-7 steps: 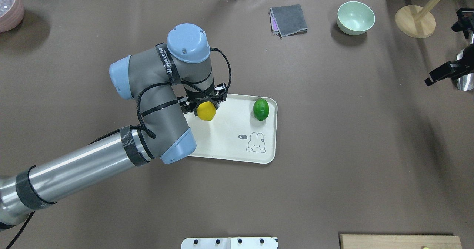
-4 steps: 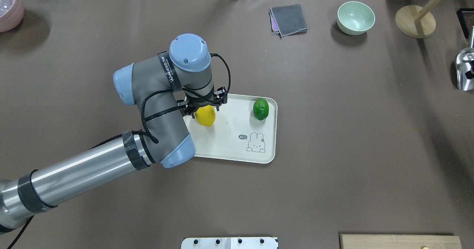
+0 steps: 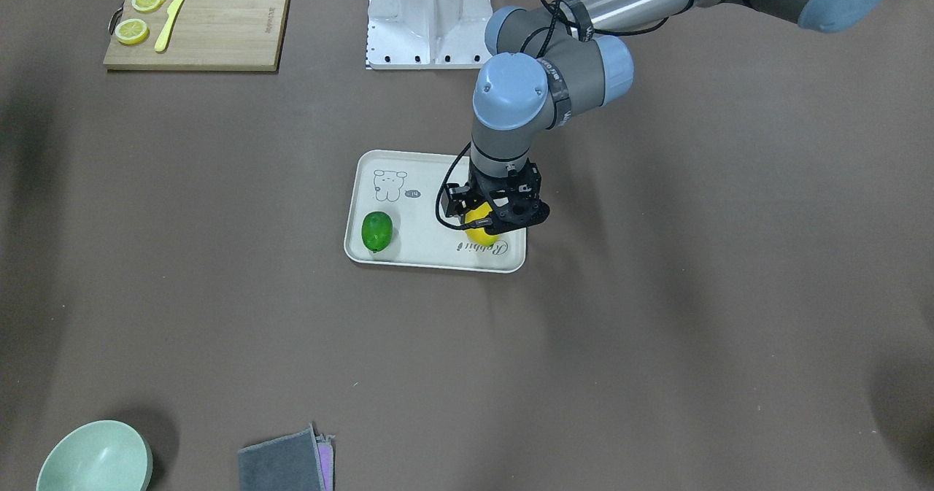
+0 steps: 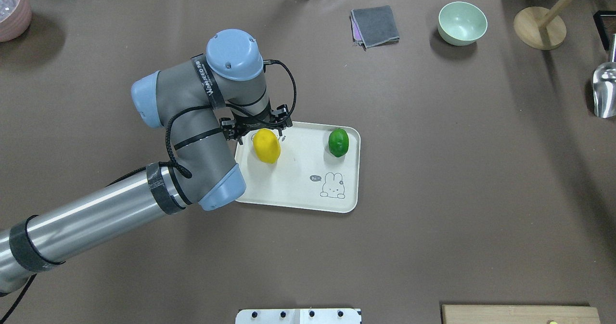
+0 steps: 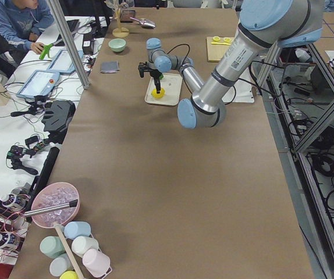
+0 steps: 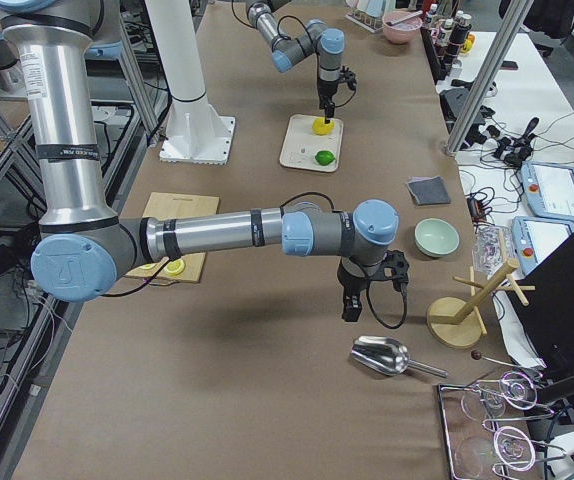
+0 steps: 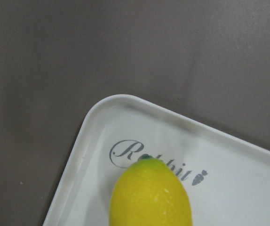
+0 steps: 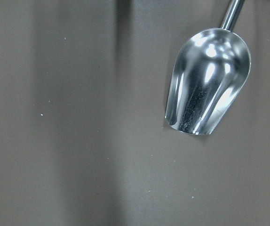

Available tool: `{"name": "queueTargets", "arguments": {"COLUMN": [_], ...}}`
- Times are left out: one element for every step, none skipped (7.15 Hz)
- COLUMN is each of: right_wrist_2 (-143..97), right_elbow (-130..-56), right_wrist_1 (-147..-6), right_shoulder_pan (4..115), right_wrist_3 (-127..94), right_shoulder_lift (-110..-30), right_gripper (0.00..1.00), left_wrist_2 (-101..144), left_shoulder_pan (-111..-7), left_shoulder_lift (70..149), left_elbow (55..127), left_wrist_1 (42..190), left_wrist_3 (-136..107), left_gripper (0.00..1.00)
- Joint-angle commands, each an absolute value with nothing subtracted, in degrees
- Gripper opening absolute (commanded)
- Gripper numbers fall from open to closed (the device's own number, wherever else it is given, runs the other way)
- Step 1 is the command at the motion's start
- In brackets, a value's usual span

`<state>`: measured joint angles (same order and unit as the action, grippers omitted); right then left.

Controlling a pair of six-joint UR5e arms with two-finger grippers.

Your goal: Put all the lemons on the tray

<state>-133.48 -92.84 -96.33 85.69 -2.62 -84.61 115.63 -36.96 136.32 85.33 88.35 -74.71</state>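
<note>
- Front-facing view: the left gripper [image 3: 498, 212] hangs over the tray [image 3: 427, 252] with its jaws apart, clamped on nothing. The yellow lemon [image 3: 478, 231] lies right under it, on the tray's floor. The green lemon [image 3: 377, 231] sits at the tray's other end, well apart
- Overhead view: the yellow lemon's long axis runs roughly from the robot's side toward the far side. The gripper stands over its far end, by the tray's far corner on the robot's left. There is bare brown table all round that corner, so I'd say a pull-away upward has open room
- Left side view: the fingers look close above the fruit; it is too small to tell whether they clear it
- Right side view: the right gripper [image 6: 350, 300] hovers near a metal scoop [image 6: 379, 352], far from the tray; the left arm is plainly the nearer
- Left wrist view: the lemon's tip points at the "Rabbit" print, the rim just beside
- Right wrist view: only scoop and table show, so I cannot tell that gripper's state
- Both lemons being on the tray, the job looks finished
</note>
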Motion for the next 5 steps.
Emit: {"name": "queueTargets", "arguments": {"right_wrist_2": [-133.94,-133.95,-133.86,-133.94,-134.03], "right_elbow": [-93.60,-93.60,-93.60,-93.60,-93.60], "right_wrist_1": [-96.33,-96.42,-96.33,-96.42,-96.42], "right_shoulder_pan": [86.31,86.40,86.31,86.40,86.40], "right_wrist_3": [-1.76,-1.84,-1.85,-1.85,-1.76], "right_shoulder_lift": [-85.52,-85.34,-85.52,-85.60,-85.95], "right_gripper": [1.00,1.00,1.00,1.00,1.00], "left_wrist_2": [121.18,123.29,125.83,127.25,127.79], "left_shoulder_pan": [-43.82,-47.08,-50.42,-54.19,-57.01], "left_shoulder_lift": [132.75,126.97,121.87,118.16,114.64], "left_elbow": [90.15,94.27,96.66,96.94,96.86], "left_wrist_1": [83.94,83.85,83.85,83.85,83.93], "left_wrist_3": [-65.08,-59.56,-54.37,-47.79,-42.59], "left_gripper": [0.97,0.97,0.97,0.97,0.97]}}
